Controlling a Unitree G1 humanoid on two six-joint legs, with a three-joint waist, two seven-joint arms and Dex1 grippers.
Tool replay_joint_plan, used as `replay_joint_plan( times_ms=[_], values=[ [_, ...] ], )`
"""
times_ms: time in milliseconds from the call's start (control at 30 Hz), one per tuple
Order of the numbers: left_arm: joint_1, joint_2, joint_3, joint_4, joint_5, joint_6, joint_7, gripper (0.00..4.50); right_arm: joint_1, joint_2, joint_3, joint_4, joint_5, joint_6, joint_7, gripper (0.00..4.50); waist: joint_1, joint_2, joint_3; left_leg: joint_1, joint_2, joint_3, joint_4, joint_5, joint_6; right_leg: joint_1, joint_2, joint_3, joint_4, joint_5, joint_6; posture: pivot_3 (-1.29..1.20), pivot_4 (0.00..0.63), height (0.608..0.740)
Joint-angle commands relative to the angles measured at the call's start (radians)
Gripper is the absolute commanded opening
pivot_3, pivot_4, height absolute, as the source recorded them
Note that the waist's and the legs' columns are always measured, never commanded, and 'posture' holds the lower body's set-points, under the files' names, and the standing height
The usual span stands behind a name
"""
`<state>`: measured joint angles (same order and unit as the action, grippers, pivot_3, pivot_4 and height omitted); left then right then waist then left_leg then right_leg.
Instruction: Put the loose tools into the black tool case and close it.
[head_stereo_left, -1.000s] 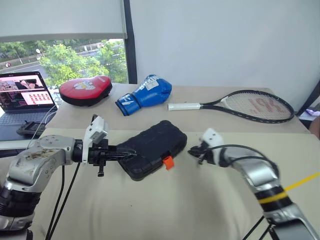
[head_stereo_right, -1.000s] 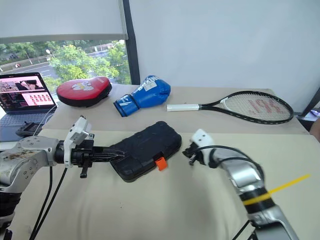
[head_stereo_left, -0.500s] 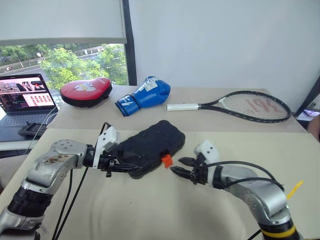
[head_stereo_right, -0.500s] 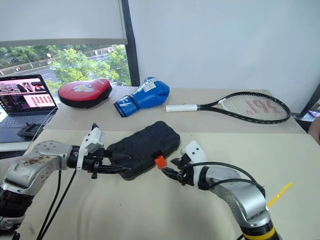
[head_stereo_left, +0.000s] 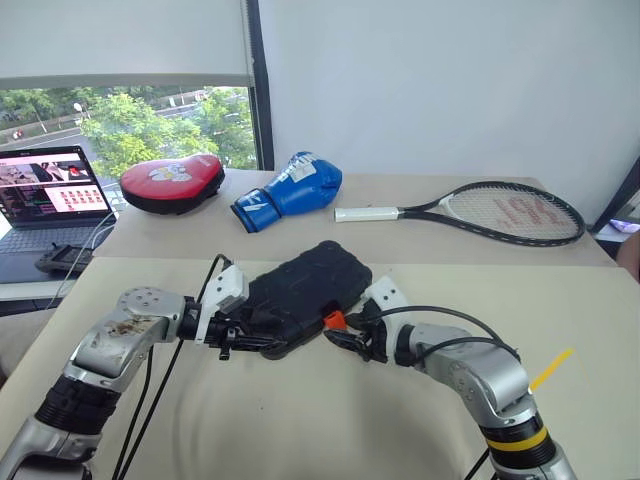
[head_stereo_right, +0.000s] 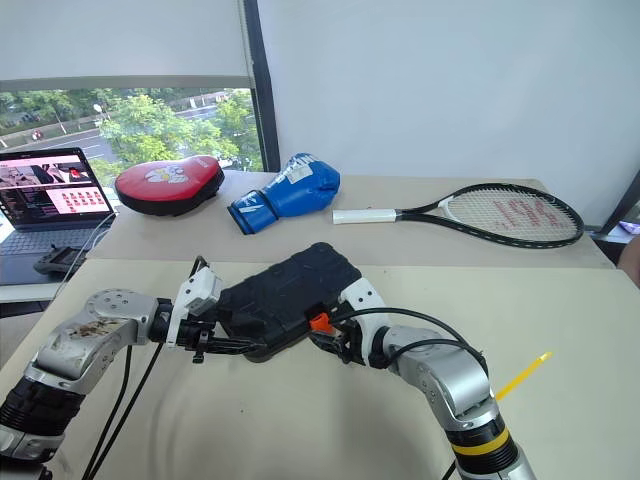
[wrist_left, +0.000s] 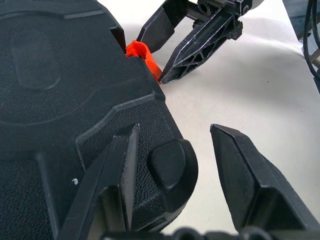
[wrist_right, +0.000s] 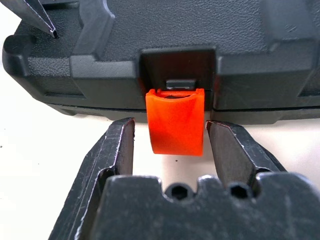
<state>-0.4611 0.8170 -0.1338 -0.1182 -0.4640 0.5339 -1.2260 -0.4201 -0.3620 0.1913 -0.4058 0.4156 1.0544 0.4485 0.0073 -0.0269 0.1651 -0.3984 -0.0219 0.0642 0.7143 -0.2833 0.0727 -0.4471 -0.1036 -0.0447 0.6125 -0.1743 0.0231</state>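
The black tool case (head_stereo_left: 300, 297) lies shut in the middle of the frame on the beige table (head_stereo_left: 330, 420), its orange latch (wrist_right: 176, 121) hanging loose at the front edge. The right gripper (wrist_right: 170, 150) is spread, one finger on each side of the latch and pinching nothing. The left gripper (wrist_left: 172, 165) is spread around the case's near corner. If the right fingers push off-centre, the latch may slip aside and the case may slide.

Silver metal arms carry black cables, white wrist housings and black ribbed-fingered grippers; yellow band on the right forearm.
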Motion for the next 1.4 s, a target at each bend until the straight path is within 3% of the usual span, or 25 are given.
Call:
replay_joint_plan(
  times_ms=[33,267,467,767,1033,1100,1200,1333,1367,1400],
  values=[
    [0.006,0.002,0.011,-0.009,0.012,-0.007,0.001,2.43,-0.016,0.002,0.000,-0.020,0.000,0.001,-0.006,2.69,0.000,0.000,0.000,0.000,0.000,0.000,0.000,0.000,0.000,0.000,0.000,0.000,0.000,0.000,0.000,0.00,0.150,0.740],
    [0.005,-0.004,0.008,-0.004,0.016,-0.012,0.004,2.43,-0.020,-0.005,-0.001,-0.020,0.002,0.003,0.001,2.69,0.000,0.000,0.000,0.000,0.000,0.000,0.000,0.000,0.000,0.000,0.000,0.000,0.000,0.000,0.000,0.00,0.150,0.740],
    [0.007,-0.007,0.006,0.004,0.022,-0.021,0.000,2.47,-0.034,-0.012,0.000,-0.001,-0.004,-0.004,0.008,1.17,0.000,0.000,0.000,0.000,0.000,0.000,0.000,0.000,0.000,0.000,0.000,0.000,0.000,0.000,0.000,0.00,0.150,0.740],
    [0.017,-0.017,-0.010,0.029,0.047,-0.043,-0.009,2.47,-0.092,-0.023,-0.006,0.010,-0.012,-0.062,0.039,1.18,-0.001,0.000,0.000,0.000,0.000,0.000,0.000,0.000,0.000,0.000,0.000,0.000,0.001,0.000,0.000,0.00,0.150,0.740],
    [0.028,-0.023,-0.028,0.030,0.067,-0.061,-0.021,2.47,-0.129,-0.010,0.054,0.166,-0.075,-0.197,0.103,1.18,-0.011,0.000,0.000,0.002,0.000,0.000,0.000,0.000,0.000,0.002,0.000,0.000,0.001,0.000,0.000,0.00,0.150,0.740],
    [0.027,-0.025,-0.029,0.030,0.067,-0.061,-0.018,2.47,-0.128,-0.024,0.061,0.185,-0.089,-0.221,0.120,2.19,-0.015,0.000,0.000,0.004,0.000,0.000,0.000,0.000,0.001,0.004,0.000,0.000,0.001,0.000,0.000,0.00,0.150,0.740],
    [0.028,-0.029,-0.025,0.030,0.066,-0.056,-0.010,2.47,-0.103,-0.079,0.039,0.130,-0.079,-0.198,0.152,3.09,-0.017,0.000,0.000,0.008,0.001,0.000,-0.001,-0.003,0.005,0.007,0.000,0.000,0.001,0.000,0.000,0.00,0.150,0.740],
    [0.031,-0.031,-0.021,0.030,0.067,-0.056,-0.006,2.47,-0.064,-0.179,-0.026,0.025,-0.015,-0.114,0.202,3.09,-0.008,0.000,0.000,0.008,0.000,0.000,-0.001,-0.003,0.004,0.007,-0.002,-0.001,0.000,0.000,0.000,0.00,0.150,0.740],
    [0.031,-0.032,-0.020,0.031,0.067,-0.056,-0.005,2.47,-0.057,-0.201,-0.035,0.008,0.001,-0.093,0.212,2.53,-0.007,0.000,0.000,0.008,0.000,0.000,-0.001,-0.003,0.004,0.008,-0.003,-0.001,-0.001,0.000,0.000,0.00,0.150,0.740],
    [0.030,-0.034,-0.020,0.033,0.068,-0.057,-0.004,2.47,-0.047,-0.227,-0.035,-0.012,0.017,-0.073,0.231,2.33,-0.007,0.000,0.000,0.008,0.000,0.000,-0.001,-0.003,0.004,0.008,-0.003,-0.001,-0.001,0.000,0.000,0.00,0.150,0.740]
  ],
)
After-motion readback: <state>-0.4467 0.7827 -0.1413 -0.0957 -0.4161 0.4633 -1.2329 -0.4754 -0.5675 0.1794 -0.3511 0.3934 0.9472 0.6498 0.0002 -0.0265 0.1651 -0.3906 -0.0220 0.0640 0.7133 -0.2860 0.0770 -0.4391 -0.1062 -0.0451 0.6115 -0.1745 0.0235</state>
